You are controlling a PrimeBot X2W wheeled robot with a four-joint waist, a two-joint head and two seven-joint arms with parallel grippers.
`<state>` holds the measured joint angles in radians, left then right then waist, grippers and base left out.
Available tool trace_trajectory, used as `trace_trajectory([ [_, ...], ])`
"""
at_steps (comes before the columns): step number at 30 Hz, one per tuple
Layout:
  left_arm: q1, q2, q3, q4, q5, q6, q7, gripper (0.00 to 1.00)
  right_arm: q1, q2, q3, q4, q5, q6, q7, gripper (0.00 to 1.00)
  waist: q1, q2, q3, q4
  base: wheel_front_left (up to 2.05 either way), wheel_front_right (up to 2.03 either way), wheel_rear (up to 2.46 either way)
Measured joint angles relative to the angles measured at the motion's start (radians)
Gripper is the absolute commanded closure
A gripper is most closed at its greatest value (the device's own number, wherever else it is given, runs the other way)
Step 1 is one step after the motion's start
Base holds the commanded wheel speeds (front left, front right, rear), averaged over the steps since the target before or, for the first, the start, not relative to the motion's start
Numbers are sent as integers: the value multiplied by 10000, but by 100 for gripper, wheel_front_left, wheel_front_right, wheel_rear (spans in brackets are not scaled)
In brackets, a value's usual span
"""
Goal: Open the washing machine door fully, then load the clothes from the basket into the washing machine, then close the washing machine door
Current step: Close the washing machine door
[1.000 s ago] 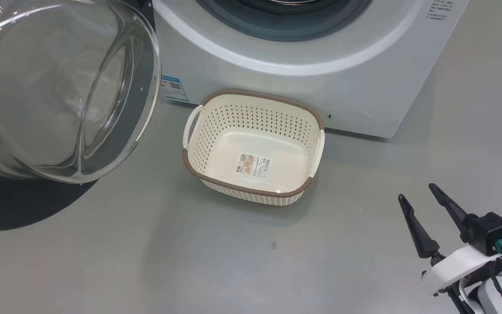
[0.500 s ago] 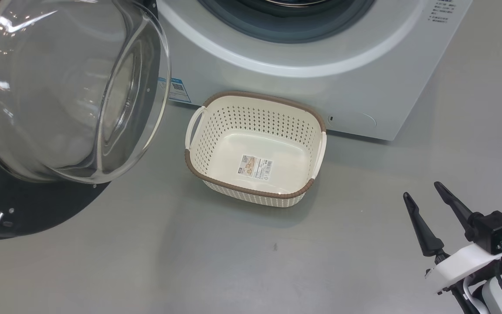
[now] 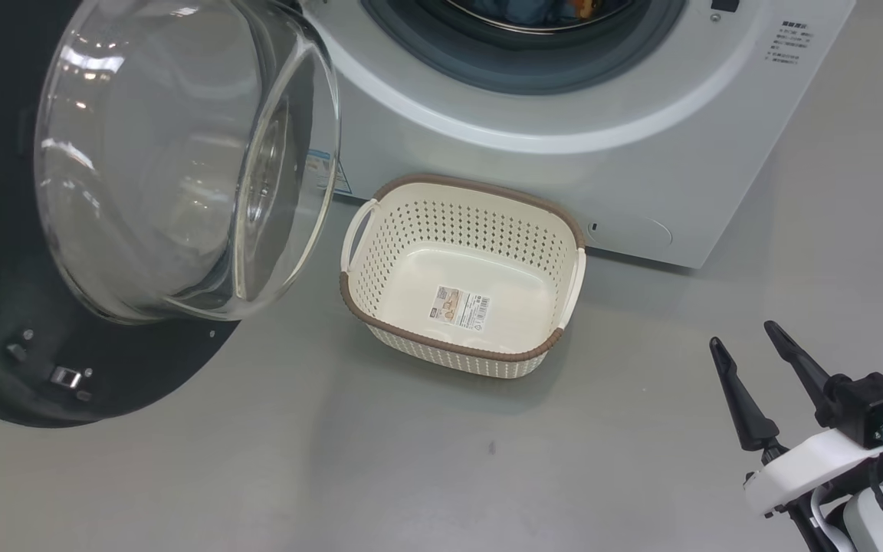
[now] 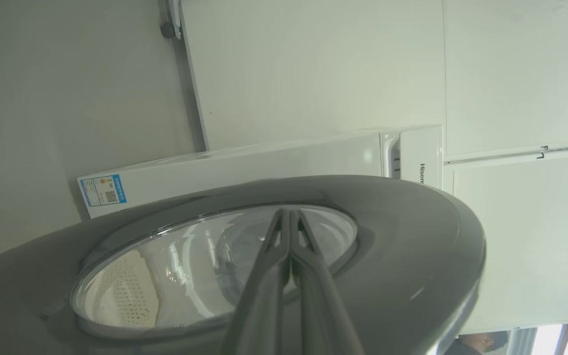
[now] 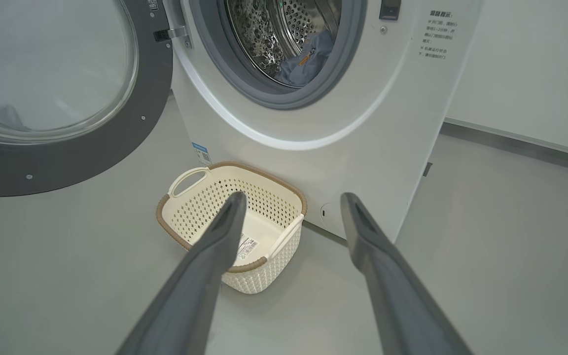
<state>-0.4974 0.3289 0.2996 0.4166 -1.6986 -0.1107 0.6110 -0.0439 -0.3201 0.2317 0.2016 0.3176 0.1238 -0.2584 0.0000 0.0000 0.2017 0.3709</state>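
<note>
Standing open: one washing machine door [image 3: 165, 169]; one basket [image 3: 449, 222] (one sticker [image 3: 462, 307] inside).

The washing machine door [image 3: 142, 360] is glossy black, its bulging bowl [image 3: 181, 153] clear, smooth glass full of reflections. The washing machine [image 3: 549, 176] has a smooth white casing with a soft sheen, a matt grey rubber gasket [image 5: 284, 101] and a shiny perforated steel drum [image 5: 264, 24]. The clothes [image 5: 308, 59] inside are soft blue cloth. The basket [image 3: 457, 230] is perforated cream plastic, its rim brown and woven-looking, with a paper label [image 3: 462, 305] inside. The floor [image 3: 334, 475] is smooth grey, faintly reflective. The right gripper [image 3: 742, 334] has matt dark fingers.
</note>
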Motion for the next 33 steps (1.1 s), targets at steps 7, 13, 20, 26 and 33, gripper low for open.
trace_trajectory([
  [7, 262, -140, -832, -623, -4, -13, 1043, 100, 13, 199, -25, 0, 0, 0, 0, 0, 0, 0, -231, 180, 0, 0, 0],
  [13, 347, -407, -1254, -1285, -10, -13, 1473, 100, 187, 408, 2, 50, 4, 0, 0, 0, 0, 1, -381, 330, 0, 0, 0],
  [20, 724, -702, -1703, -2355, -190, -13, 2088, 100, 178, 782, 257, 48, 12, 0, 0, 0, 0, 0, -512, 169, 0, 0, 0],
  [26, 1026, -1101, -2146, -3235, -265, -13, 2380, 100, 179, 1032, 230, 79, 15, 0, 0, 0, 0, 0, -577, -173, 0, 0, 0],
  [33, 1297, -1555, -2410, -4002, -261, -15, 2314, 100, 151, 1197, 222, 109, 13, 0, 0, 0, 0, 0, -619, -764, 0, 0, 0],
])
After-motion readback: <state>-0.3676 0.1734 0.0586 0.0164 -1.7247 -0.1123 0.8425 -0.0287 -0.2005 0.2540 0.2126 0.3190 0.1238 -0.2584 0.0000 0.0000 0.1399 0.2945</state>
